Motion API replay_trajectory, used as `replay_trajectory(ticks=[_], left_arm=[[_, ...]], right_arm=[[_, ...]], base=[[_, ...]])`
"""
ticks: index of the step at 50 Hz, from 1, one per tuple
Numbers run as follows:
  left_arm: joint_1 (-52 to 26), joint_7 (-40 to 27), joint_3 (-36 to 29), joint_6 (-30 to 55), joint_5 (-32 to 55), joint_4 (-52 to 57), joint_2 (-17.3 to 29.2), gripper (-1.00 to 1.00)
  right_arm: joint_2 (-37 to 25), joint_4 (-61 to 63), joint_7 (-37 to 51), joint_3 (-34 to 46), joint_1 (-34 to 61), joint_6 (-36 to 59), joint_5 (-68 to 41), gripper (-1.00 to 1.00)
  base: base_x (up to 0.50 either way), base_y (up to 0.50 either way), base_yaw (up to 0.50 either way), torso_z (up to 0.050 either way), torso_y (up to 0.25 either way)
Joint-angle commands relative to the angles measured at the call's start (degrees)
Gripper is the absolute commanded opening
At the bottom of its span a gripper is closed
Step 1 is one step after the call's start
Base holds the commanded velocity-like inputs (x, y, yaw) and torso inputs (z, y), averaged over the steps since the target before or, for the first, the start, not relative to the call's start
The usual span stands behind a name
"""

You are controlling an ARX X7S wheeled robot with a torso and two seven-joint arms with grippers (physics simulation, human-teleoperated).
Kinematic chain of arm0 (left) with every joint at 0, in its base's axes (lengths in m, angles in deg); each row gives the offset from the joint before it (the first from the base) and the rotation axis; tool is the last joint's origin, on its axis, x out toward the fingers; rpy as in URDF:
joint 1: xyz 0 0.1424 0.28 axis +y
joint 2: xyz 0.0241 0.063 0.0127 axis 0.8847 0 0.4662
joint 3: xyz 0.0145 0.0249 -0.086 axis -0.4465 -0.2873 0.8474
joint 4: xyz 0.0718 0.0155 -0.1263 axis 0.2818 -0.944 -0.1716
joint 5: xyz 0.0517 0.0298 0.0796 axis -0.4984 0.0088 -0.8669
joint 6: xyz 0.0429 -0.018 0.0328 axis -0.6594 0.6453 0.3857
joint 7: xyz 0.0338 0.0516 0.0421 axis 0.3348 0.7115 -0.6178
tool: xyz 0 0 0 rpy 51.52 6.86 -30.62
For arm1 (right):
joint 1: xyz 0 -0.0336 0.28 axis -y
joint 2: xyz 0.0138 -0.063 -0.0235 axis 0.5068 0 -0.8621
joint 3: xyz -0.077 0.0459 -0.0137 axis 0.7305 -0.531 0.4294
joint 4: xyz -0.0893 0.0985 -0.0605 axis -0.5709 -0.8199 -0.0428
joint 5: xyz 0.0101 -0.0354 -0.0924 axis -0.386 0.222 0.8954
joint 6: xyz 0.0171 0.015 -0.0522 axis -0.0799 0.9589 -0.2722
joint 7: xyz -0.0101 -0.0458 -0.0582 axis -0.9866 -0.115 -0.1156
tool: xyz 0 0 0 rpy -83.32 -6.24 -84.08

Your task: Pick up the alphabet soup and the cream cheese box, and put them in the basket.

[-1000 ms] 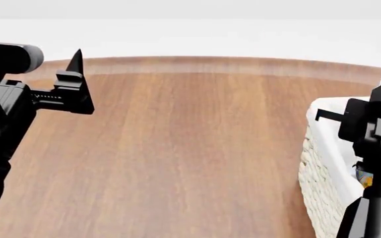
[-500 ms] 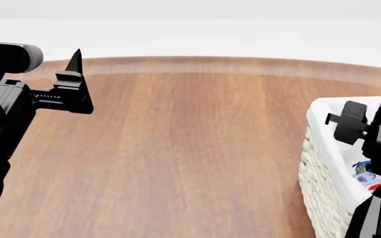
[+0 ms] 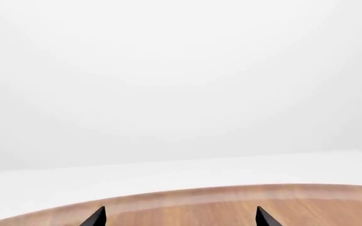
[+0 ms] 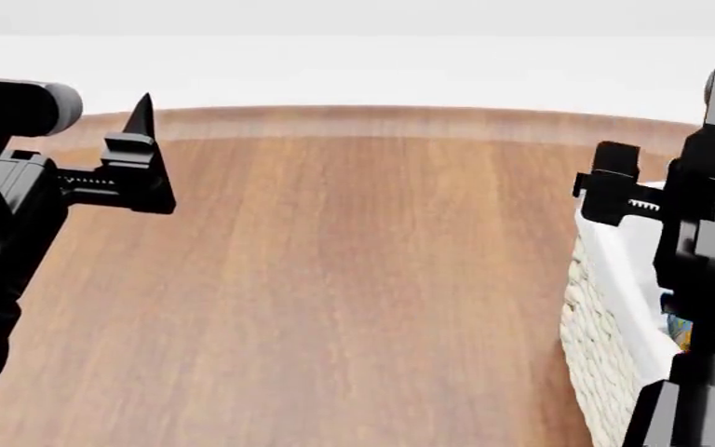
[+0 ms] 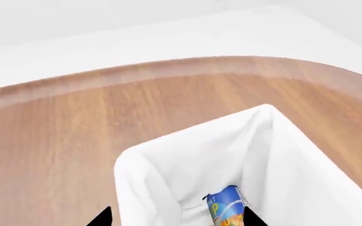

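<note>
Rising since a moment ago, right pincer (image 4: 600, 182) now hovering above the basket (image 4: 606, 279), tips apart, gripping nothing. Lying inside the basket: alphabet soup (image 5: 227, 207). Holding level over the tabletop (image 4: 357, 279), away from the basket: left pincer (image 4: 144, 149), tips apart.

No legible text on alphabet soup (image 5: 226, 207).

The desk (image 4: 332, 298) is smooth, streaky brown wood with a pale edge. On it, the basket (image 4: 594, 358) is rough cream wicker lined with smooth white cloth; inside, the soup (image 5: 226, 207) has a glossy printed label.
</note>
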Motion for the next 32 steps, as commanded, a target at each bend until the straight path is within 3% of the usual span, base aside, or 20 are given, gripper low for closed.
replay_trajectory(ticks=[1,7,12,19,32], left_arm=[[0.0,-1.4,0.3,-0.4,-0.3,-0.4,-0.6,1.00],[0.6,-2.6,0.9,-1.1,-0.6,0.0,-0.9,1.00],[1.5,-3.7,1.0,-3.1,-1.9,0.9,-1.1,1.00],[2.5,-4.8,0.7,-5.3,-3.4,2.7,-1.2,1.00],[3.7,-5.2,0.0,-7.8,-4.7,3.7,-1.1,1.00]], right_arm=[[4.1,24.2,-9.8,8.7,-5.0,6.1,-2.5,1.00],[5.7,37.7,-11.8,9.5,-11.1,5.0,-4.6,1.00],[4.1,45.0,-11.1,16.9,-19.5,-4.3,-1.3,1.00],[2.6,48.6,-8.7,21.3,-24.2,-10.2,2.1,1.00],[1.9,50.7,-7.7,23.4,-26.4,-11.8,3.2,1.00]], base=[[0.00,0.00,0.00,0.000,0.000],[0.00,0.00,0.00,0.000,0.000],[0.00,0.00,0.00,0.000,0.000],[0.00,0.00,0.00,0.000,0.000],[0.00,0.00,0.00,0.000,0.000]])
